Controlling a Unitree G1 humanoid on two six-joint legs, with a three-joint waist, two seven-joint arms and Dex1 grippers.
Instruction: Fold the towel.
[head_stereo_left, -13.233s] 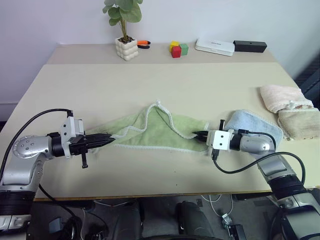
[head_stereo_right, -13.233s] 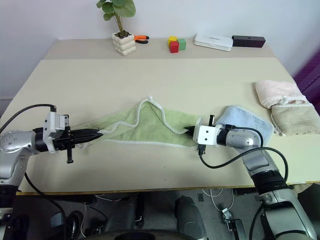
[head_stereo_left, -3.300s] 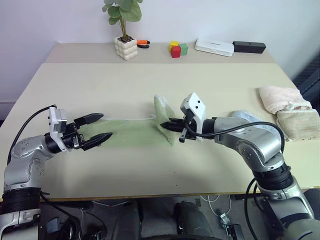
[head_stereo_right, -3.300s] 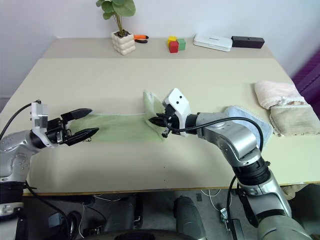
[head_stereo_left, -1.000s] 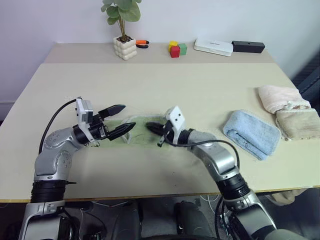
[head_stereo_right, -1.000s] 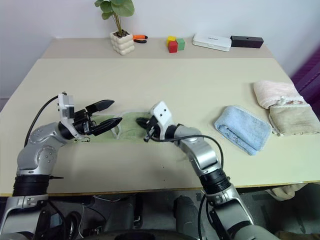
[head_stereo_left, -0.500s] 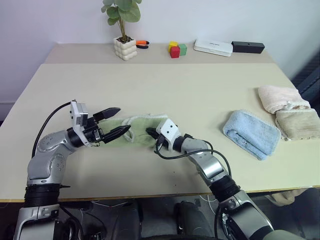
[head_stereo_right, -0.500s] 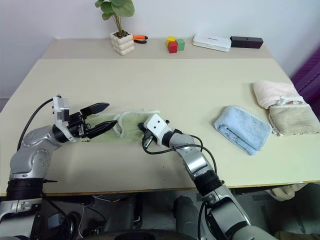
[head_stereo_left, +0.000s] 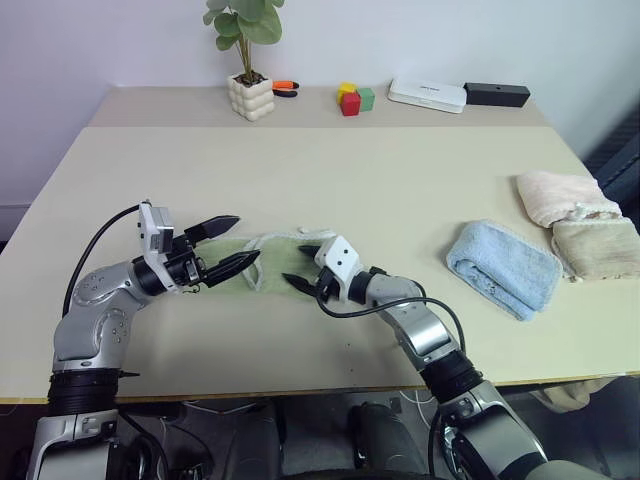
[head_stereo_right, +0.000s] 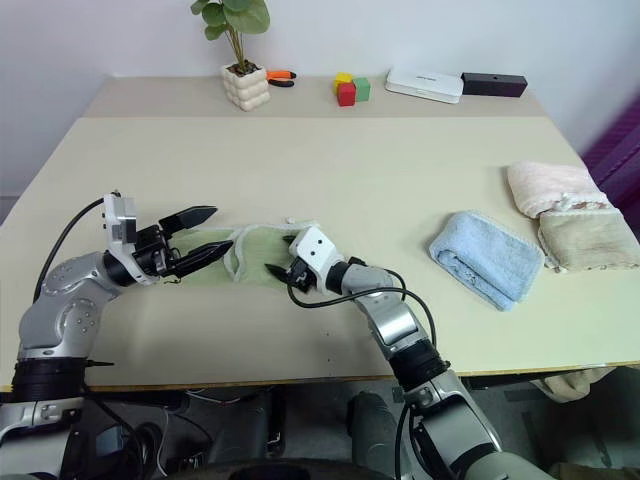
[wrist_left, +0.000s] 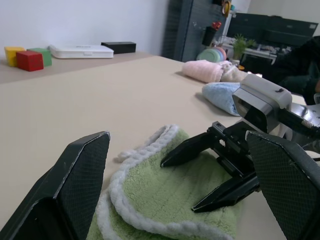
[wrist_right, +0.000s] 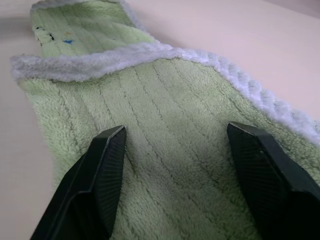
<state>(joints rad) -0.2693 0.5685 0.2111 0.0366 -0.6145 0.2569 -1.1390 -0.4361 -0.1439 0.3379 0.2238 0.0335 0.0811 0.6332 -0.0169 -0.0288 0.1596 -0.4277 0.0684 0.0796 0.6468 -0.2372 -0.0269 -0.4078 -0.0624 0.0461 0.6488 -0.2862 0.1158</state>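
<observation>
The light green towel with white edging lies folded into a short band on the table, between my two grippers. My left gripper is open well above the towel's left end. My right gripper is open over the towel's right end, its fingers apart above the cloth. The right wrist view looks onto the towel between the spread fingers, with a white-edged fold and a small blue mark further along. In the left wrist view the towel lies ahead, with the right gripper over it.
A rolled light blue towel lies to the right, with pink and beige folded towels beyond it near the right edge. At the back stand a potted plant, coloured blocks, a white box and a black box.
My right gripper has opened and let go of the towel's end, which now lies flat on the folded band. The left gripper has also opened and moved a little.
</observation>
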